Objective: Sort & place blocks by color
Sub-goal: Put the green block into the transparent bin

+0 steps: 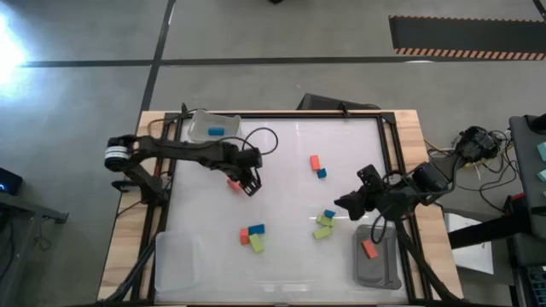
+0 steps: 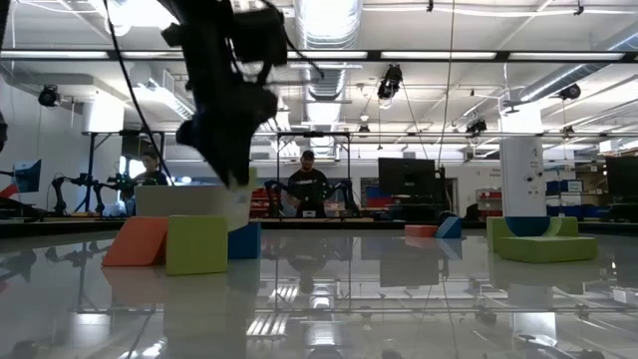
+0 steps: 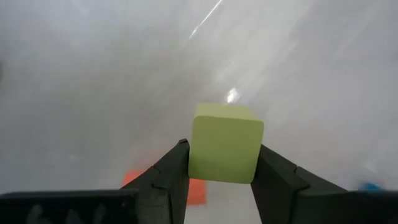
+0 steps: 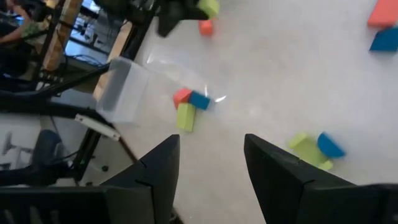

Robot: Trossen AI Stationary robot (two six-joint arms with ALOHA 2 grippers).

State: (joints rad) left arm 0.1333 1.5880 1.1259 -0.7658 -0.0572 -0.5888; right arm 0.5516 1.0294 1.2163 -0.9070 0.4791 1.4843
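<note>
The blocks lie scattered over the white table, which I take as my clock face in the overhead view, twelve at the far edge. Largest on it are the trays: a clear tray at about seven o'clock, a grey tray at about five with one orange-red block inside, and a smaller clear tray at about eleven holding a blue block. My left arm reaches in from nine o'clock, and the left gripper hangs over the table at roughly ten; through its wrist camera I see its fingers closed snugly on a yellow-green block, held clear of the surface, with another orange-red block lying just beside it below. My right arm sits at about three o'clock; the right gripper has its fingers spread apart with nothing between them. Near six o'clock an orange, blue and green trio sits touching. At about four, green pieces and a blue one cluster close to the right gripper. Toward one o'clock an orange block touches a blue block.
</note>
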